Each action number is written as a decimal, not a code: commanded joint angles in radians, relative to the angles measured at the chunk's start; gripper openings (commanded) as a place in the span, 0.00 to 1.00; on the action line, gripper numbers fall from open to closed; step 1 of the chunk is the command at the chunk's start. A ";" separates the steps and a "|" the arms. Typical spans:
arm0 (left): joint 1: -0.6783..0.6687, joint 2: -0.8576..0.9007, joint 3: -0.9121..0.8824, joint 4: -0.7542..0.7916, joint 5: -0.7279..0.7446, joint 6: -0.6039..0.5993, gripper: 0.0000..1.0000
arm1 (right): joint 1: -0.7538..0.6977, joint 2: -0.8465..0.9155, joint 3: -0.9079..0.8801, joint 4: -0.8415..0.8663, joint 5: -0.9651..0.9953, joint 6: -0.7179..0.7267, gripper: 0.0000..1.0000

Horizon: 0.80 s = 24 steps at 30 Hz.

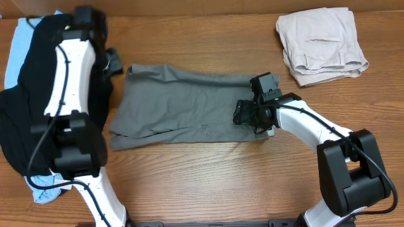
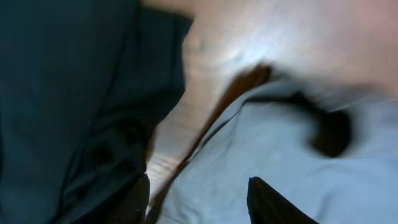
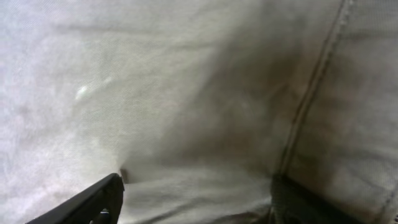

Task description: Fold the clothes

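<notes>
grey shorts (image 1: 183, 107) spread on table (image 1: 208, 183) | right claw (image 3: 196, 199) wide over their right end, empty | left claw (image 2: 198, 199) parted (black garment (image 1: 25, 113) beside) | beige shorts (image 1: 322, 44) far right

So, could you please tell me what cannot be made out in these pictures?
Blue garment: overhead, mostly under the black garment.
Black garment: its shape, overhead; the left arm crosses it and the left edge cuts it.
Grey shorts: right end, overhead, under the right gripper.
Left wrist view: blurred, so the cloth near the left gripper is unclear.
</notes>
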 commanded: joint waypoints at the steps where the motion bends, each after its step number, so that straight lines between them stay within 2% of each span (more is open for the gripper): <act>1: 0.009 0.004 -0.090 0.030 0.111 0.164 0.53 | -0.009 0.005 0.004 -0.005 0.040 0.001 0.82; 3: 0.009 0.004 -0.124 0.051 0.134 0.207 0.52 | -0.009 0.004 0.015 -0.010 0.039 -0.003 0.82; 4: 0.006 0.005 -0.132 0.056 0.150 0.226 0.49 | -0.009 0.003 0.024 -0.019 0.039 -0.003 0.82; 5: 0.003 0.005 -0.138 0.060 0.167 0.241 0.40 | -0.009 0.000 0.034 -0.031 0.039 -0.006 0.82; 6: 0.000 0.005 -0.140 0.060 0.181 0.254 0.25 | -0.009 -0.003 0.047 -0.044 0.036 -0.006 0.81; 7: -0.004 0.005 -0.140 0.060 0.186 0.256 0.06 | -0.009 -0.013 0.069 -0.064 0.032 -0.010 0.80; 8: -0.006 0.005 -0.140 0.060 0.192 0.256 0.04 | -0.009 -0.019 0.082 -0.078 0.032 -0.011 0.80; 12: -0.015 0.005 -0.155 0.061 0.208 0.268 0.04 | -0.010 -0.077 0.158 -0.170 0.025 -0.039 0.79; 16: -0.015 0.006 -0.226 0.114 0.228 0.304 0.04 | -0.023 -0.137 0.232 -0.280 -0.039 -0.044 0.94; 18: -0.015 0.006 -0.278 0.169 0.261 0.331 0.04 | -0.047 -0.153 0.252 -0.325 -0.069 -0.059 0.97; 19: -0.015 0.006 -0.304 0.201 0.270 0.332 0.04 | -0.064 -0.157 0.253 -0.338 -0.076 -0.066 1.00; 24: -0.015 0.008 -0.409 0.348 0.283 0.335 0.04 | -0.223 -0.148 0.238 -0.382 -0.092 -0.201 1.00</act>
